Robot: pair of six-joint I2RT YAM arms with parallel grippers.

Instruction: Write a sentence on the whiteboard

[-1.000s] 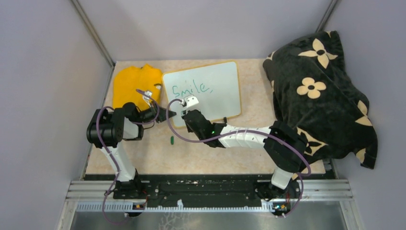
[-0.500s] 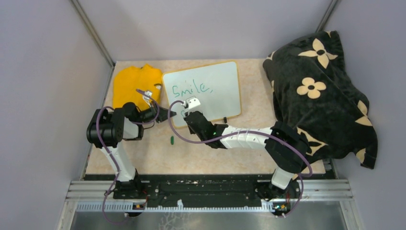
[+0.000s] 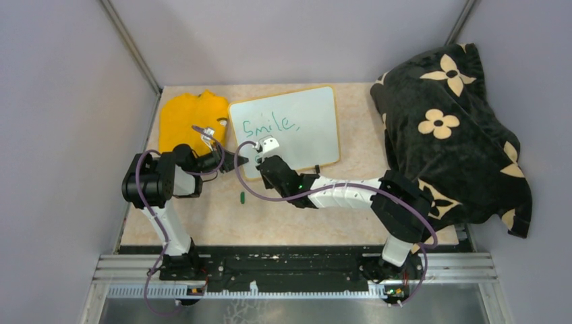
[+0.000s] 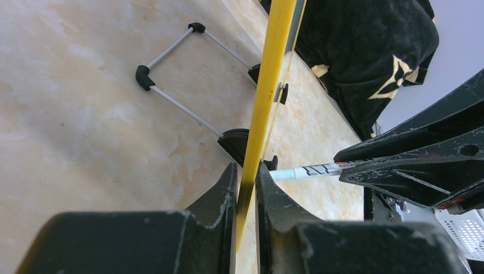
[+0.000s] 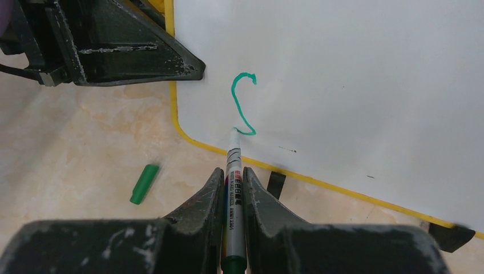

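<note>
Second line: your right hand point(image 5: 233, 184), clamped on the marker point(image 5: 233, 154), finishes an S point(image 5: 241, 105); left hand point(image 4: 246, 181) clamps the whiteboard point(image 5: 354, 63) edge. Next: lift, restart rightward.

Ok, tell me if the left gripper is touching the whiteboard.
Touching. Left wrist view: the left gripper is clamped on the yellow edge of the whiteboard.

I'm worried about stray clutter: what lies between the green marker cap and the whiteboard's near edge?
Nothing: in the right wrist view, only bare tabletop separates the green marker cap from the whiteboard.
</note>
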